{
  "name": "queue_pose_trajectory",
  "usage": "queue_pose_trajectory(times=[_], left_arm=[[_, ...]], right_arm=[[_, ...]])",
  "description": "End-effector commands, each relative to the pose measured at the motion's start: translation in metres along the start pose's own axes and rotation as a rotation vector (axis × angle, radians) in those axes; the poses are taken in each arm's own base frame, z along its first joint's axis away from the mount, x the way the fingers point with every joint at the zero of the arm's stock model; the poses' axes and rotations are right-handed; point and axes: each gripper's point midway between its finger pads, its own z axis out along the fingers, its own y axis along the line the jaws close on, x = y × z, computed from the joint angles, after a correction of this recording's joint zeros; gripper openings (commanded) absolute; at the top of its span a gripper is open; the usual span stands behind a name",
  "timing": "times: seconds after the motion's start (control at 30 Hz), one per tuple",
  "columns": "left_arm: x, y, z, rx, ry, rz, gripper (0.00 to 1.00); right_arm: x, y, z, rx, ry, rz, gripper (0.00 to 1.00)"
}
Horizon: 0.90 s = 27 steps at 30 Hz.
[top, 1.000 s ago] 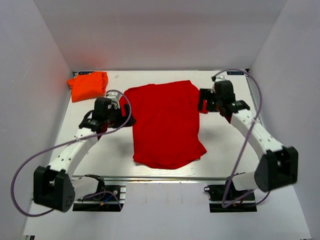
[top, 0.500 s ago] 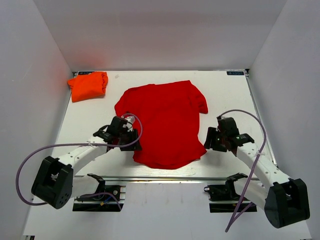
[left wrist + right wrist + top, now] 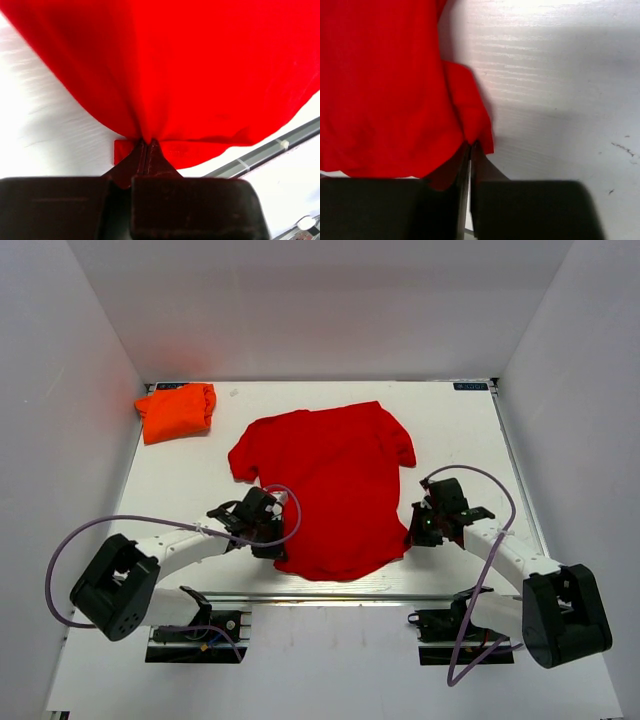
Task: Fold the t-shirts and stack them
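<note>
One red tee [image 3: 335,485] lengthwise, hem near

The spread tee [image 3: 330,475] lies on the table [image 3: 470,440] between left gripper [image 3: 275,543] and right gripper [image 3: 417,531], bundled tee [image 3: 176,411] far-left.

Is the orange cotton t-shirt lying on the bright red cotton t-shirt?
No, the orange t-shirt lies apart from the red t-shirt, at the far left.

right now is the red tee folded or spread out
Spread: the red t-shirt lies open on the table, both sleeves showing, not yet folded.
</note>
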Motion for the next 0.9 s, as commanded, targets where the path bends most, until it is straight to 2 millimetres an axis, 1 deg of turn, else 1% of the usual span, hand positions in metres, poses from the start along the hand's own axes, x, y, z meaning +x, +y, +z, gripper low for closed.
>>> queue_pose_trajectory(times=[0.0, 0.03, 0.1, 0.17, 0.2, 0.23, 0.27, 0.3, 0.33, 0.37, 0.4, 0.43, 0.47, 0.5, 0.53, 0.57, 0.63, 0.67, 0.7, 0.73, 0.77, 0.83, 0.87], left_arm=[[0.001, -0.017, -0.008, 0.053, -0.010, 0.045, 0.00], [-0.008, -0.021, -0.014, 0.053, -0.043, 0.051, 0.00], [-0.014, -0.022, -0.026, 0.027, -0.081, 0.051, 0.00], [-0.033, -0.031, -0.049, 0.034, -0.175, 0.050, 0.00], [-0.035, -0.035, -0.057, 0.043, -0.188, 0.041, 0.00], [-0.045, -0.042, -0.068, 0.053, -0.229, 0.046, 0.00], [-0.051, -0.045, -0.080, 0.061, -0.271, 0.038, 0.00], [-0.055, -0.047, -0.087, 0.056, -0.292, 0.038, 0.00], [-0.062, -0.042, -0.097, 0.010, -0.319, 0.012, 0.00], [-0.064, -0.038, -0.101, -0.024, -0.327, -0.006, 0.00], [-0.065, -0.034, -0.108, -0.051, -0.340, -0.025, 0.00], [-0.065, -0.024, -0.115, -0.118, -0.346, -0.063, 0.00], [-0.064, -0.019, -0.118, -0.150, -0.345, -0.086, 0.00], [-0.064, -0.015, -0.123, -0.177, -0.348, -0.108, 0.00], [-0.055, 0.000, -0.127, -0.256, -0.331, -0.154, 0.00], [-0.049, 0.008, -0.127, -0.299, -0.313, -0.180, 0.00], [-0.048, 0.017, -0.136, -0.363, -0.331, -0.247, 0.00], [-0.037, 0.027, -0.138, -0.411, -0.299, -0.268, 0.00], [-0.036, 0.028, -0.144, -0.420, -0.312, -0.290, 0.00], [-0.035, 0.032, -0.148, -0.428, -0.328, -0.323, 0.00], [-0.031, 0.039, -0.153, -0.459, -0.326, -0.332, 0.00], [-0.029, 0.045, -0.160, -0.482, -0.356, -0.364, 0.00], [-0.026, 0.046, -0.160, -0.488, -0.350, -0.373, 0.00]], right_arm=[[-0.009, 0.006, 0.001, -0.030, -0.029, -0.016, 0.00], [-0.011, 0.007, 0.000, -0.026, -0.040, -0.020, 0.00], [-0.020, 0.007, -0.004, -0.016, -0.070, -0.019, 0.00], [-0.029, 0.005, -0.011, 0.013, -0.110, -0.010, 0.00], [-0.039, 0.008, -0.020, 0.008, -0.160, -0.015, 0.00], [-0.049, 0.006, -0.026, 0.035, -0.199, -0.015, 0.00], [-0.046, 0.002, -0.030, 0.056, -0.194, -0.009, 0.00], [-0.067, 0.004, -0.047, 0.081, -0.268, -0.011, 0.00], [-0.065, 0.001, -0.052, 0.107, -0.258, 0.007, 0.00], [-0.063, -0.010, -0.058, 0.174, -0.253, 0.027, 0.00], [-0.073, -0.013, -0.072, 0.222, -0.282, 0.054, 0.00], [-0.073, -0.018, -0.077, 0.256, -0.286, 0.069, 0.00], [-0.069, -0.031, -0.083, 0.334, -0.282, 0.082, 0.00], [-0.066, -0.035, -0.089, 0.363, -0.270, 0.111, 0.00], [-0.066, -0.039, -0.093, 0.392, -0.275, 0.126, 0.00], [-0.061, -0.050, -0.099, 0.456, -0.266, 0.148, 0.00], [-0.062, -0.048, -0.102, 0.444, -0.275, 0.170, 0.00], [-0.061, -0.050, -0.104, 0.458, -0.273, 0.183, 0.00], [-0.057, -0.055, -0.108, 0.489, -0.266, 0.195, 0.00], [-0.063, -0.055, -0.115, 0.505, -0.284, 0.216, 0.00], [-0.060, -0.058, -0.118, 0.521, -0.277, 0.222, 0.00], [-0.062, -0.057, -0.125, 0.516, -0.302, 0.236, 0.00], [-0.061, -0.059, -0.123, 0.524, -0.285, 0.237, 0.00]])
